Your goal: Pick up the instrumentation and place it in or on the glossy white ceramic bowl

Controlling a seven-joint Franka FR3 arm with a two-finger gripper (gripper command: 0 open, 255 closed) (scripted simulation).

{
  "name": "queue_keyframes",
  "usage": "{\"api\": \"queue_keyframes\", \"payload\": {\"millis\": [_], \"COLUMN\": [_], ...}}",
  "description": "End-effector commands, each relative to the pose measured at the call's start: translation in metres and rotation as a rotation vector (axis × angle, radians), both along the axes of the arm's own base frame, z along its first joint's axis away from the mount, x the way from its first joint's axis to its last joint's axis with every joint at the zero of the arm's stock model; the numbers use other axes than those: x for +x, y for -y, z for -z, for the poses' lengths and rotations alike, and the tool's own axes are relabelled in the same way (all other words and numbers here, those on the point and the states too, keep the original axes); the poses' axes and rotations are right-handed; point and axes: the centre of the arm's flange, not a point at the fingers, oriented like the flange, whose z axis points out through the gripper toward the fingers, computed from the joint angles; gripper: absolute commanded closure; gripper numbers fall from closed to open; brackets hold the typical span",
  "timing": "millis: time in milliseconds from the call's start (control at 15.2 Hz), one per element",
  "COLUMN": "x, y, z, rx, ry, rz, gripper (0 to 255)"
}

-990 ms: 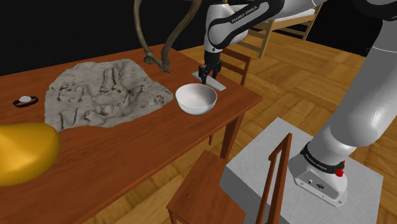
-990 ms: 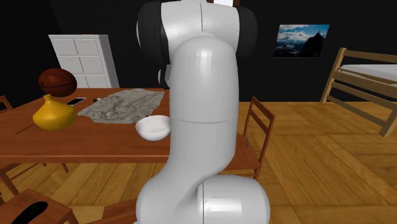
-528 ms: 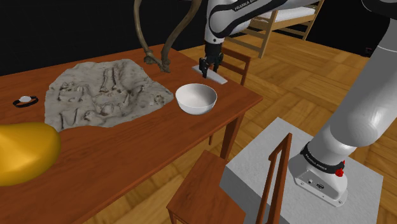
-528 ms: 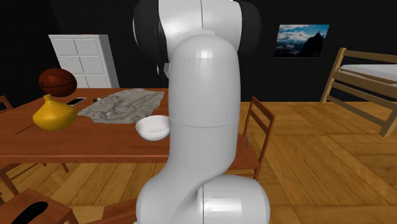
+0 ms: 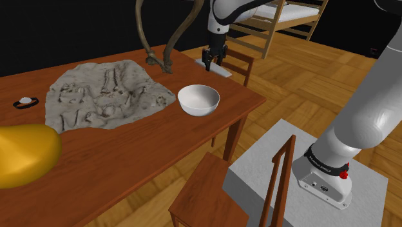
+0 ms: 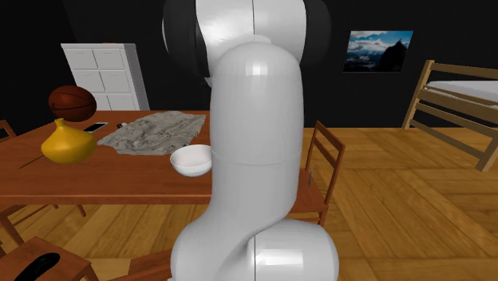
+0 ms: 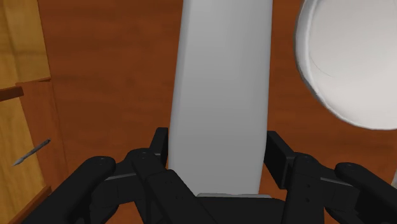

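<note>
The pincer [image 5: 207, 64] is clenched on the instrumentation [image 5: 218, 71], a thin, flat, pale grey piece with plain matte faces. In the shoulder view it sits in the upper middle of the frame, at the far corner of the counter [image 5: 129, 155], just beyond the bowl [image 5: 198, 100] and in front of a wooden chair back [image 5: 239, 63]. Whether it clears the wood there cannot be told. The wrist view gives the grip closely: the black fingers [image 7: 156, 149] press both long edges of the instrumentation [image 7: 222, 95], which runs straight out from the pincer [image 7: 219, 153] over the red-brown counter [image 7: 114, 76], while the smooth, round white bowl [image 7: 356, 57] lies apart from it to one side. The shoulder view adds a rough grey, stone-like relief mat [image 5: 106, 93] left of the bowl, a curved brown horn-like piece [image 5: 164, 48] behind it, a smooth yellow rounded vessel [image 5: 22, 155] at the lower left and the grey box stand [image 5: 283, 161] at the lower right. In the second exterior view the glossy white arm [image 6: 251, 160] stands across the middle of the frame. To its left are the bowl [image 6: 192, 160], the mat [image 6: 156, 132] and the yellow vessel [image 6: 69, 144], and this view adds a brown basketball [image 6: 72, 102], a white panelled cabinet [image 6: 104, 76], a framed mountain picture [image 6: 379, 49] at the upper right and a wooden bed frame [image 6: 455, 104] at the right edge.
</note>
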Motion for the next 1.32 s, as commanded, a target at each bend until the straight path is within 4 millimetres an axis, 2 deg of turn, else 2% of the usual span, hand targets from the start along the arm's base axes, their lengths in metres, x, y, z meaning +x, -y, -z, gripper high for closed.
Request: {"api": "queue_keyframes", "payload": {"millis": [0,264,1188,1254], "x": [0.0,0.0,-0.086,-0.086], "y": [0.0,0.0,-0.166,-0.166], "z": [-0.01,-0.027,-0.029,-0.024], "rx": [0.0,0.0,0.0,0.0], "ry": [0.0,0.0,0.0,0.0], "rz": [0.0,0.0,0.0,0.0], "gripper": [255,255,255,255]}}
